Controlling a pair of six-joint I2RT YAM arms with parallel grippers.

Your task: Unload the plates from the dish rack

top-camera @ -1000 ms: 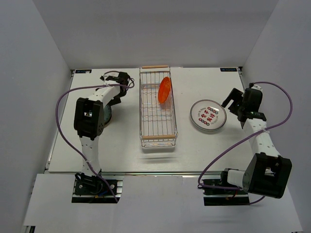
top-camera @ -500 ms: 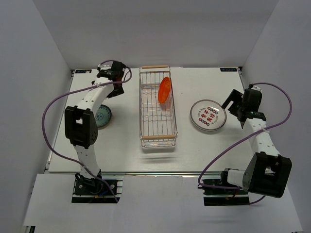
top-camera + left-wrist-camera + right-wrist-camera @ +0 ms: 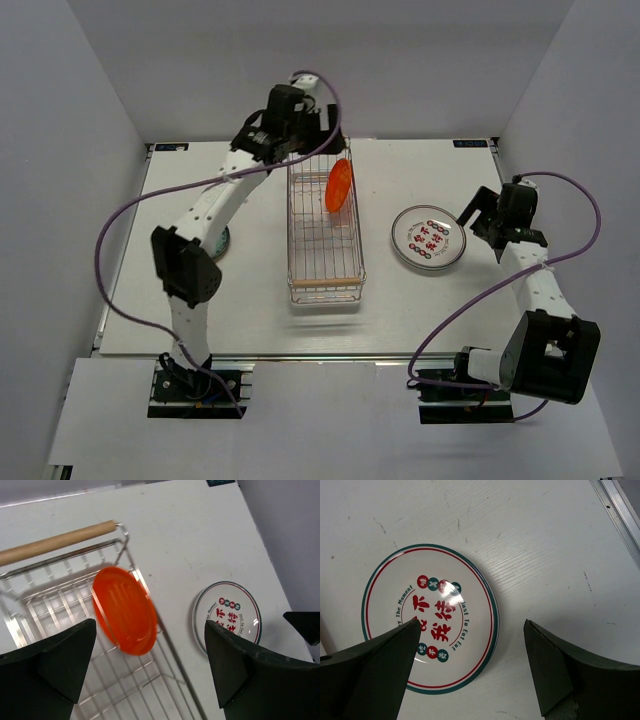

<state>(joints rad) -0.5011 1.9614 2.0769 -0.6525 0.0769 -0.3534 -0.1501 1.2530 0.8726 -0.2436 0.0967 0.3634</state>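
Left fingers [image 3: 50,665] apart above orange plate [image 3: 125,611]

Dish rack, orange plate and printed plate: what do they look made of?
Dish rack: thin shiny silver wire, likely metal, with a pale matte wood-looking handle bar. Orange plate: glossy, smooth even colour, probably plastic. Printed plate: glossy white with a glare spot, ceramic or melamine; cannot tell which.

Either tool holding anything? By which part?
Nothing held: left tool open near the orange plate in the dish rack; right tool open over the teal-rimmed plate.
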